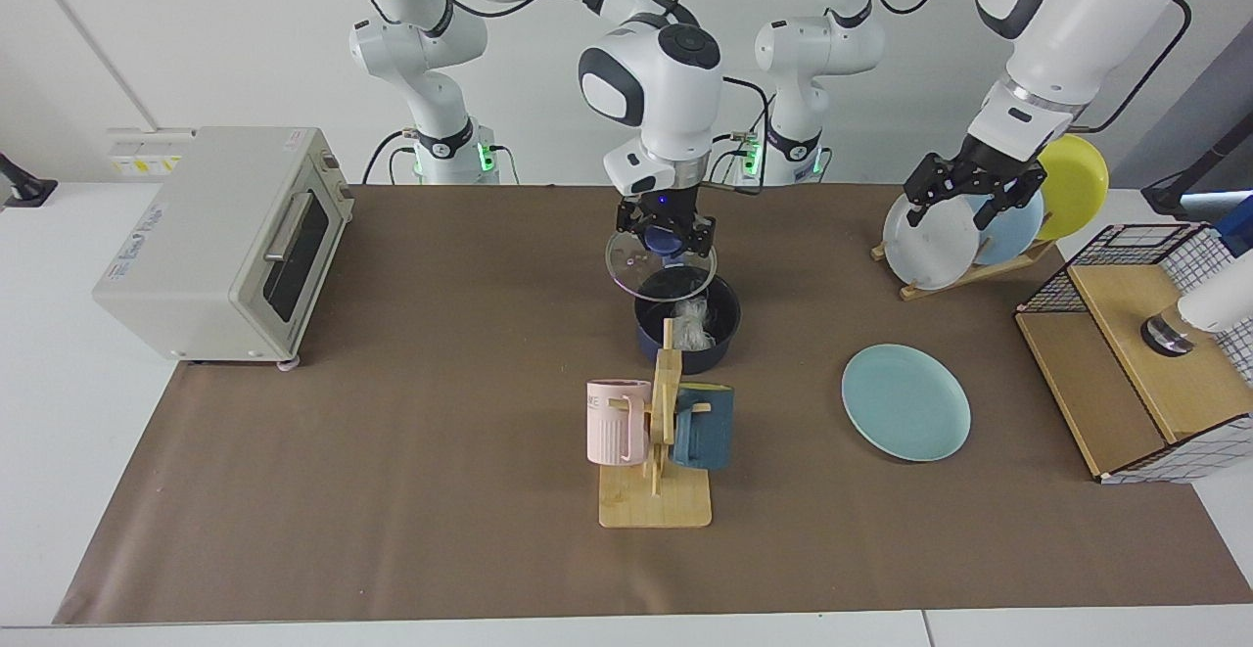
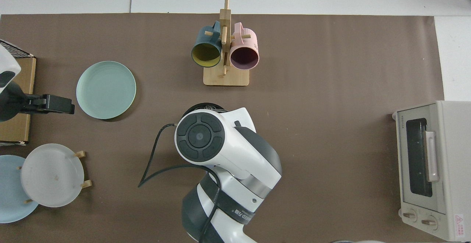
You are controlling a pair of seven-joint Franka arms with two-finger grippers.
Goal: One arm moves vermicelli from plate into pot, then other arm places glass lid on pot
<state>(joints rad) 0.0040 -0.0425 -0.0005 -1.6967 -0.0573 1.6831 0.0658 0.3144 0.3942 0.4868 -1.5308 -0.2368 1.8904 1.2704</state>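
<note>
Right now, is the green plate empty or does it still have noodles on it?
Empty. The plate is bare in both views, and the vermicelli sits inside the pot, beside the plate.

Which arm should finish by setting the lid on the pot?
The right: the right gripper already holds the glass lid by its knob just above the pot. The left gripper waits by the plate rack.

Faint brand lettering on toaster oven [image 1: 220,241] side, red warning triangle sticker on its top, neither legible
</note>
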